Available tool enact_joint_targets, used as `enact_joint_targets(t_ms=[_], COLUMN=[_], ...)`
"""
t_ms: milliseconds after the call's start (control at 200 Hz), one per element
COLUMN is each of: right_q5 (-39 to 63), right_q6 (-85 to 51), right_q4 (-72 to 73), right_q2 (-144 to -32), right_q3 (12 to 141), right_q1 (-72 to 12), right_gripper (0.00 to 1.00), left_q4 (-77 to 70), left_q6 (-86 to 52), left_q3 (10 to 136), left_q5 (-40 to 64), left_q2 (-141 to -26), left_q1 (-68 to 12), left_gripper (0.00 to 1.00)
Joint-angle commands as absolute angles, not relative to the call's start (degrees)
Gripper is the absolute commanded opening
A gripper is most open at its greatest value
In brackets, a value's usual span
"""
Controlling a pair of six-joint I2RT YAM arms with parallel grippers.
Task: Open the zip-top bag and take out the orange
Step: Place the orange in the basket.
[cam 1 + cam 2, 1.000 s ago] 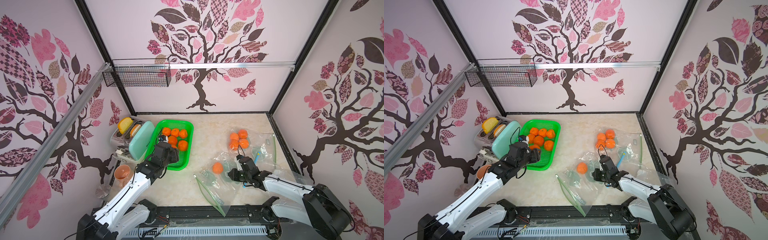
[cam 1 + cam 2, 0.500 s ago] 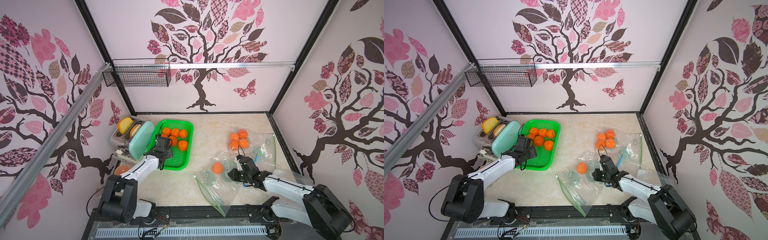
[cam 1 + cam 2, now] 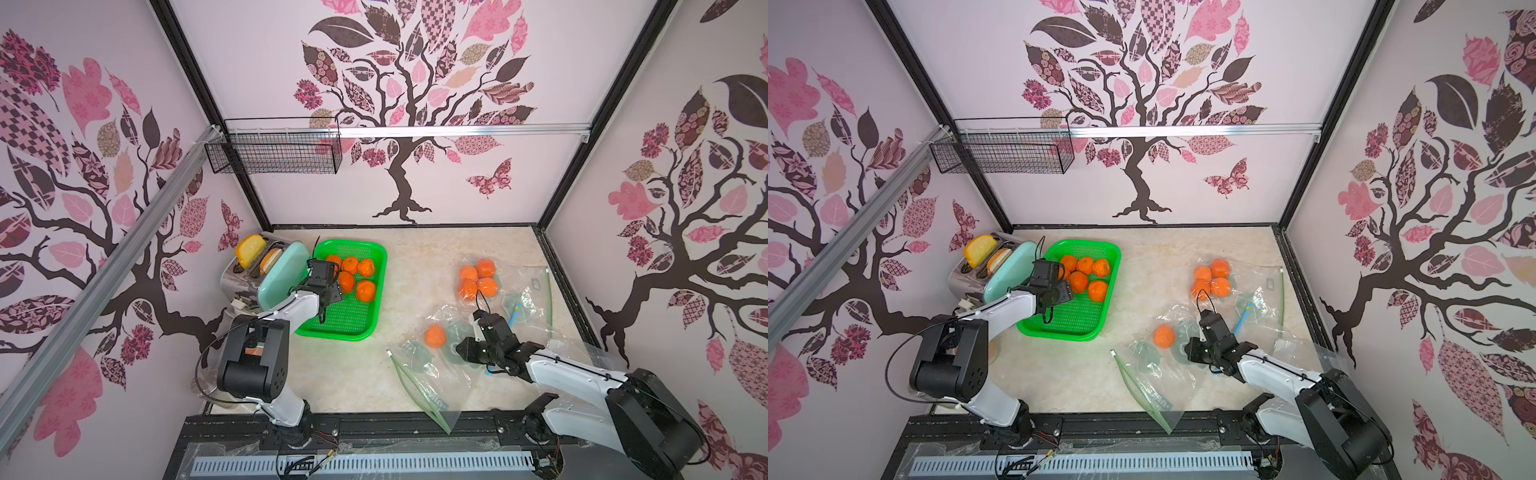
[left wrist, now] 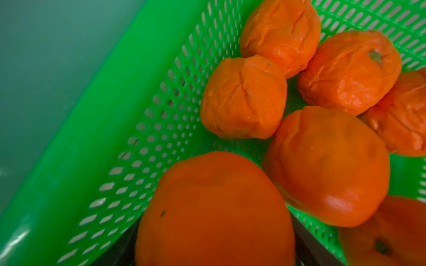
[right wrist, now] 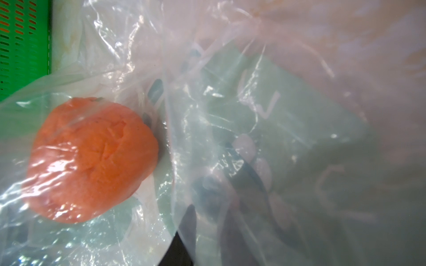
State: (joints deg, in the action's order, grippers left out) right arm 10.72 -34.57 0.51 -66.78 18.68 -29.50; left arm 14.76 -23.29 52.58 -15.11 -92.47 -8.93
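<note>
Tabletop (image 3: 415, 266), oranges (image 3: 365, 291) in green basket (image 3: 349, 318), orange (image 3: 435, 336) in bag (image 3: 419, 374)

The left arm (image 3: 297, 303) and right arm (image 3: 573, 370) match: smooth white links (image 3: 1279, 372) between boxy black joint housings (image 3: 253, 365) with small screw holes. The left gripper (image 3: 330, 305) and right gripper (image 3: 462, 351) are black, each beside a black camera block (image 3: 321, 270) with a thin looping cable (image 3: 482, 296).

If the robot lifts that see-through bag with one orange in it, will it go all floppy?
Probably floppy: the bag is thin, crinkled, see-through plastic, so it should sag and fold. The round orange inside would likely roll to the lowest spot and pull it down there. The shiny plastic may be slippery.
</note>
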Motion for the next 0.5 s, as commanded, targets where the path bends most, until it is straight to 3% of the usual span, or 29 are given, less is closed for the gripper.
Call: enact_joint_targets(t_ms=[0,195,335,495], right_q5=[10.11,10.11,9.98,9.78], right_q6=[-34.81,-34.72,-34.72,-34.52], right_q4=[-1.49,-1.58,-1.54,-2.08], right_q2=[-66.7,-66.88,-67.05,-67.4], right_q3=[17.76,17.93,17.98,18.91], right_q1=[-29.53,-29.53,-29.53,-29.53], right_gripper=[0.23,0.23,0.23,0.25], left_q4=[15.57,17.7,19.72,20.64], left_q6=[-22.42,-22.24,-22.95,-26.67], left_q3=[54.51,55.19,53.43,47.26], left_q5=[-14.52,-13.2,-8.39,-2.35], left_q2=[-93.17,-91.89,-83.87,-69.76], left_q1=[-8.4,-8.04,-8.43,-18.39], left_gripper=[0.84,0.87,0.86,0.78])
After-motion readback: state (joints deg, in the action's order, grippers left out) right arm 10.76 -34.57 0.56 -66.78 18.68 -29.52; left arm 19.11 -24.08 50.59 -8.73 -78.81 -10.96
